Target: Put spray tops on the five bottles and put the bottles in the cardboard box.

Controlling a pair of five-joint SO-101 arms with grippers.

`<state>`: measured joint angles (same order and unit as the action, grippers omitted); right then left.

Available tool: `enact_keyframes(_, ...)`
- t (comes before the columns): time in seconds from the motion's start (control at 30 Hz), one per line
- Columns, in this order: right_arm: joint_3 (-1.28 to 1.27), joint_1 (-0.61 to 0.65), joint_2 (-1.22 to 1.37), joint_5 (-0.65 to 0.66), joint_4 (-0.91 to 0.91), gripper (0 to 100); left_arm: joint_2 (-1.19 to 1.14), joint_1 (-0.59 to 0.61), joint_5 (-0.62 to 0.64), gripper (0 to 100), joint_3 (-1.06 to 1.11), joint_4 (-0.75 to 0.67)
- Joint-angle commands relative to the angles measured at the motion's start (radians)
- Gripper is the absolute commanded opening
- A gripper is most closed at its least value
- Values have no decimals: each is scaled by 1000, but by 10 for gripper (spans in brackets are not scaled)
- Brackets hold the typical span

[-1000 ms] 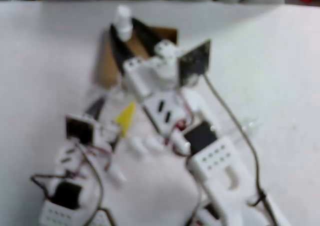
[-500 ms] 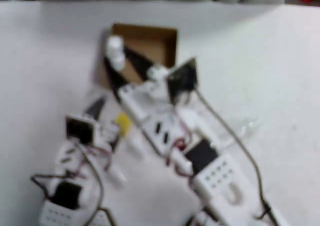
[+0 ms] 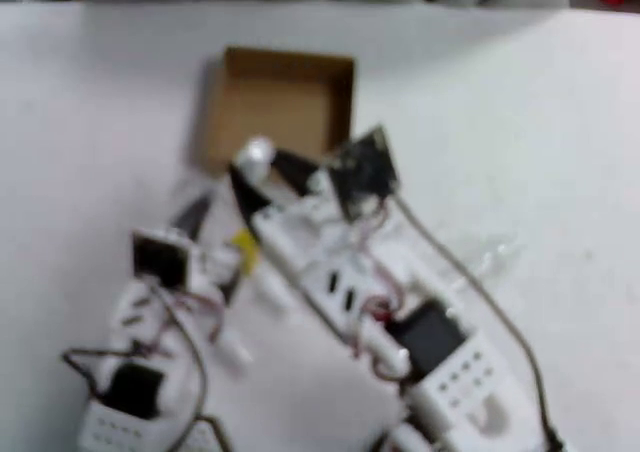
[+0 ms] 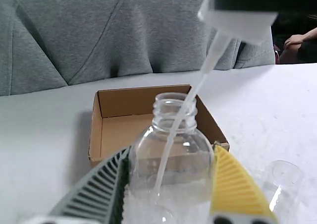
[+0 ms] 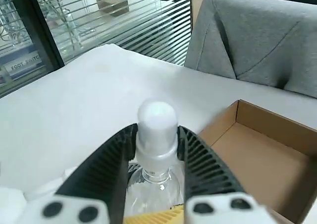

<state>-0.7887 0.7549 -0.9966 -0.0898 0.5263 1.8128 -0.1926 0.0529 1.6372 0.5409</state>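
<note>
My left gripper (image 4: 171,155) is shut on a clear bottle (image 4: 171,169), which stands upright between its grey and yellow fingers (image 4: 233,184). Above it my right gripper (image 5: 157,130), black-fingered, is shut on a white spray top (image 5: 157,120). The top's thin tube (image 4: 173,130) runs slanting down through the bottle's open neck, and its collar is still well above the rim. In the high view the right gripper (image 3: 262,167) holds the top just in front of the cardboard box (image 3: 280,102), over the left gripper (image 3: 232,252). The box (image 4: 148,120) is open, and no bottle shows in the visible part of its floor.
Another clear bottle (image 4: 282,177) lies on the table beside the held one. More clear bottles (image 3: 490,252) lie to the right of the right arm. A small white part (image 3: 235,350) lies near the left arm's base. Grey chairs stand behind the table's far edge.
The right gripper has carried the spray top from over the box's far left corner back toward the left arm. It is now over the held bottle.
</note>
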Motion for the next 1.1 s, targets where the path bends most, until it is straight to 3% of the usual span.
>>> enact_keyframes(0.0, 9, 10, -22, 3, 4, 15, 18, 1, 6, 31, -15, -29)
enact_keyframes(0.37, 14, 10, 124, 5, -116, 15, 18, 1, 6, 31, -15, -28)
enact_keyframes(0.83, 17, 24, 197, 9, -122, 17, 18, 1, 6, 31, -14, -32)
enact_keyframes(1.07, 17, 73, 197, 123, -113, 18, 18, 1, -28, 31, 2, -34)
